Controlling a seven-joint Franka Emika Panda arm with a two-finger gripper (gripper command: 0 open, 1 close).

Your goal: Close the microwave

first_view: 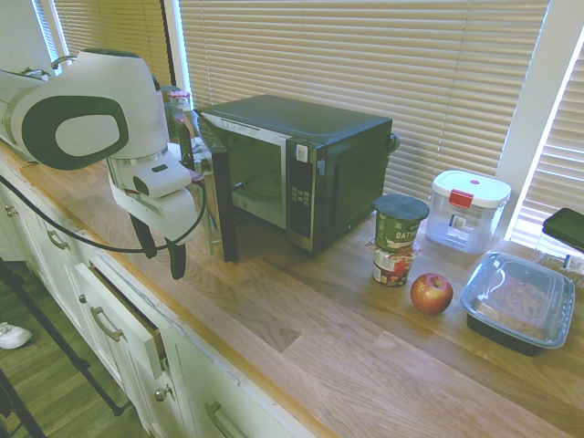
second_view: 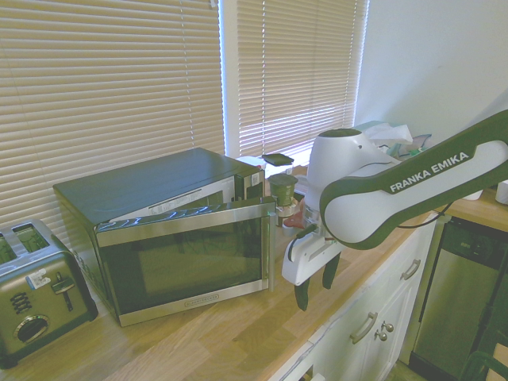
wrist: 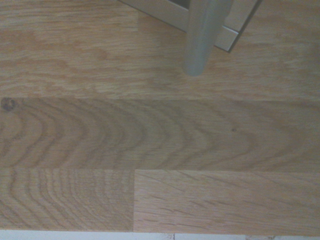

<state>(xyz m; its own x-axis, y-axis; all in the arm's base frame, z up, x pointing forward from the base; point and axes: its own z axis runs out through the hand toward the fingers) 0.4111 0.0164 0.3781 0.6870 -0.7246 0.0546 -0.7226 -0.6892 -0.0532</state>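
Observation:
The black microwave (first_view: pixel 338 160) stands on the wooden counter with its door (second_view: pixel 186 262) swung partly open, hinged on the side away from the arm. The door's free edge with the silver handle (wrist: pixel 200 40) points toward my gripper. My gripper (first_view: pixel 161 252) hangs just above the countertop, a little outside that free edge and toward the counter's front. In the second exterior view the gripper (second_view: pixel 314 287) stands open, with nothing between its fingers and not touching the door.
Right of the microwave are two stacked cans (first_view: pixel 398 239), a red apple (first_view: pixel 431 293), a clear lidded box (first_view: pixel 467 210) and a black lidded tray (first_view: pixel 517 301). A toaster (second_view: pixel 32 294) stands on its other side, with jars (second_view: pixel 283 190) behind. The drawer (first_view: pixel 128 319) below is slightly open.

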